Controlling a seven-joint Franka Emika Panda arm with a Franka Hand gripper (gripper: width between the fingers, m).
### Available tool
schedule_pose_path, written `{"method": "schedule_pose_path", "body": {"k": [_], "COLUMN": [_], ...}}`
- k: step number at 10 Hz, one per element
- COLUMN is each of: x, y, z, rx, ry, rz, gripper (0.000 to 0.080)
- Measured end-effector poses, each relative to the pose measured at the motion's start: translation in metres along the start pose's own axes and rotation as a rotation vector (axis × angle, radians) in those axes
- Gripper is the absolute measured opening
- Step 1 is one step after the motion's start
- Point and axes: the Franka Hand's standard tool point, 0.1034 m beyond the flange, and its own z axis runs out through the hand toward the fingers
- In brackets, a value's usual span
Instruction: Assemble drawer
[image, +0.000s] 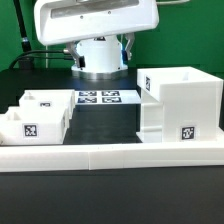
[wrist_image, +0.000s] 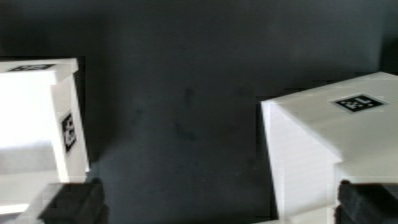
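In the exterior view my arm (image: 100, 35) hangs over the black table (image: 105, 122), in front of the marker board (image: 108, 98). The large housing (image: 180, 100) stands upright toward the exterior view's right, open at the top, with a square tag low on the face turned to the camera. Toward the exterior view's left sit the two trays, close together – the near tray (image: 24, 126) with a tag on its front wall, the far tray (image: 46, 102) just behind it with a tag of its own. The long white rail (image: 110, 152) runs across the front of the table, in front of all three.

In the wrist view my pincer (wrist_image: 217, 205) stands wide and holds nothing – one dark pad (wrist_image: 71, 205) and the other (wrist_image: 366, 204) sit well apart, with bare dark table between them. A first white piece (wrist_image: 36, 110) with tags on its top and side lies beyond one pad, and a second white piece (wrist_image: 329, 150) with a tag on top lies beyond the other. Neither touches my pads, and I cannot tell which parts of the drawer they are
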Motion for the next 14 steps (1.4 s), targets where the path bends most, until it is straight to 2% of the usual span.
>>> {"method": "schedule_pose_path", "body": {"k": [3,5,6,11,14], "x": [0.002,0.005,0.006,0.007,0.004], "y": [0.034,0.061,0.065,0.065,0.077], "z": [0.014,0.028,0.032,0.035,0.058], "rx": [-0.056,-0.077,-0.082,-0.087,-0.112], "ry": [-0.036,-0.044,-0.041,-0.036,-0.035], "rz": [0.017,0.013,-0.006,-0.008,-0.017], "gripper": [0.0649,0.0649,0.0649,0.0649,0.0649]}}
